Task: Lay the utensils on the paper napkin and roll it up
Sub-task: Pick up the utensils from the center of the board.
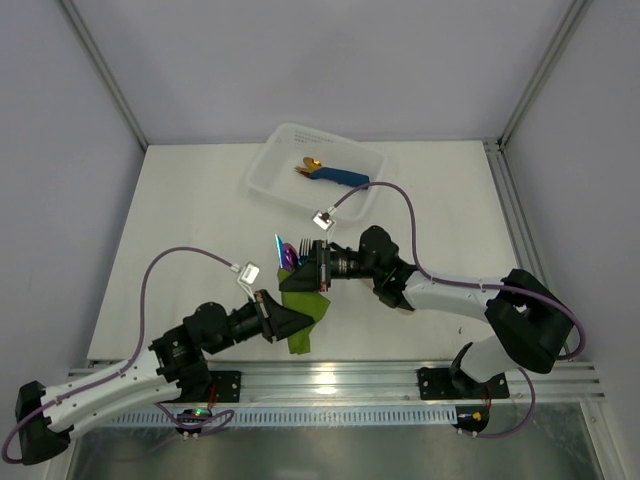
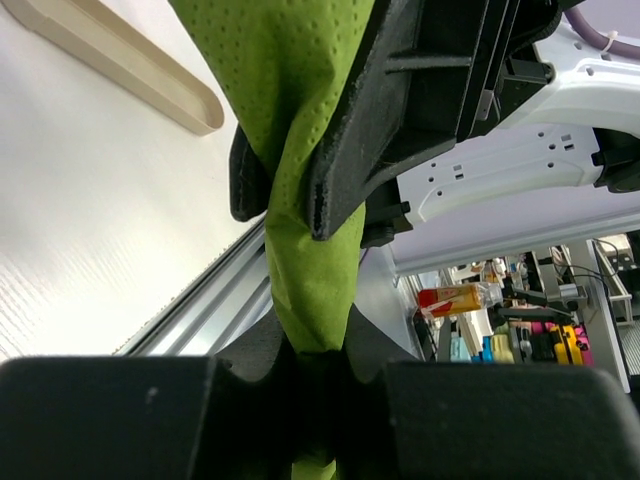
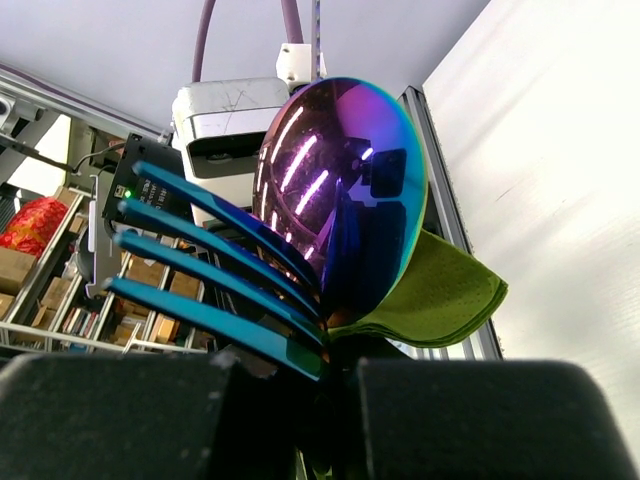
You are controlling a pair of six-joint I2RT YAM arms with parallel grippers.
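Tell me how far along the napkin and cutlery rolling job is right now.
Done: the iridescent rainbow metal fork and spoon sit inside the olive-green paper napkin, heads sticking out. In hand: the right gripper is shut on the wrapped part, the left gripper on the napkin's lower end, which looks bunched, not neatly rolled. Left: probably tightening the roll and setting it down.

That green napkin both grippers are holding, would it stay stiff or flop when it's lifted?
Probably floppy: the paper napkin creases and necks in where the right gripper and left gripper pinch it. Likely light and tearable, being thin dimpled paper. The spoon and fork gripped with it may stiffen that end.
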